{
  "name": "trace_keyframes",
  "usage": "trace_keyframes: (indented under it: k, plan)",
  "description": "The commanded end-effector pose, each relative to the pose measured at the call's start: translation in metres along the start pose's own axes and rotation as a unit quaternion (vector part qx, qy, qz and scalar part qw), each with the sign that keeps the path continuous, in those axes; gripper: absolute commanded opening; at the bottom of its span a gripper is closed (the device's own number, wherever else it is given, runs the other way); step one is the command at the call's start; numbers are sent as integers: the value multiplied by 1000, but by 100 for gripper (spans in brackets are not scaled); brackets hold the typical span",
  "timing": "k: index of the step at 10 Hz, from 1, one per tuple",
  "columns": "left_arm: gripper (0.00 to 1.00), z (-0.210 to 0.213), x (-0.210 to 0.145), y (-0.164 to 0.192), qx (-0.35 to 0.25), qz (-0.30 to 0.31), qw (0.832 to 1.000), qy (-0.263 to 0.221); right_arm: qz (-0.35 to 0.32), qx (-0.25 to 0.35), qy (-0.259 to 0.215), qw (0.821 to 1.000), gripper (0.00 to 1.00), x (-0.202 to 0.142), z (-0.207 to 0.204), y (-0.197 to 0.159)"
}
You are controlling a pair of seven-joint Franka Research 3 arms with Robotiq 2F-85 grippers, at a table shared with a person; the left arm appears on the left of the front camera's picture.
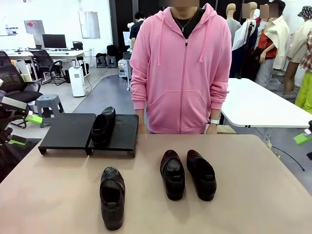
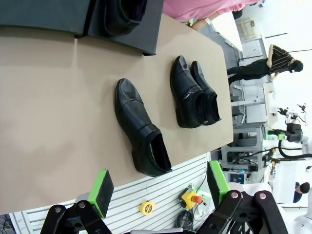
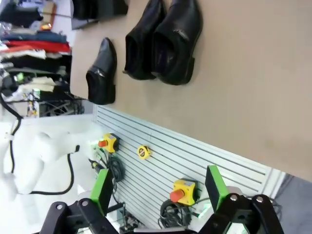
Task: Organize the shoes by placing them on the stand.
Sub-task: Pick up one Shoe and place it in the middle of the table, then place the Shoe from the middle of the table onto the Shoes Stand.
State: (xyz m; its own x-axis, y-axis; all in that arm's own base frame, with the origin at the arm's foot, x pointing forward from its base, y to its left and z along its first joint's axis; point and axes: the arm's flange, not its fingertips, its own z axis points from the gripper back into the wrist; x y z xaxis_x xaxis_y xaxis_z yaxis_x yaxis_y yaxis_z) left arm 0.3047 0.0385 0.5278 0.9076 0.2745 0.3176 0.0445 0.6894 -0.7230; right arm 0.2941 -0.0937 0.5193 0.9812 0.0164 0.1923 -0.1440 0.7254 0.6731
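Left gripper: you find the left gripper (image 2: 160, 184) with its jaws wide apart and nothing between them. It hangs off the near edge of the table (image 1: 253, 195), touching no shoe.
Right gripper: the right gripper (image 3: 158, 189) is also spread wide and holds nothing. It is off the near edge at the other side.
Stand: the stand (image 1: 68, 130) sits at the far left of the table, its two trays side by side.
Shoe on the stand: one shoe (image 1: 103, 126) lies on the right tray, close to the seam between the trays.
Single shoe: a single shoe (image 1: 112, 197) lies on the table in front of the stand, well apart from it, toe toward the person (image 1: 183, 73).
Pair: the pair of shoes (image 1: 172, 174) lies near the middle of the table, almost touching, toes toward the person.
Person's hands: they hang at the person's sides, partly hidden by the table edge.
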Motion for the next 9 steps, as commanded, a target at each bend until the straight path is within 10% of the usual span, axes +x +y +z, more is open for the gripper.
trace_keyframes:
  k: [1, 9]
  plan:
    - [100, 2, -1, 1, 1, -3, 1000, 2, 14, -3, 4, 1000, 100, -2, 4, 12]
    - [100, 2, -1, 1, 1, -3, 1000, 2, 14, -3, 4, 1000, 100, -2, 4, 12]
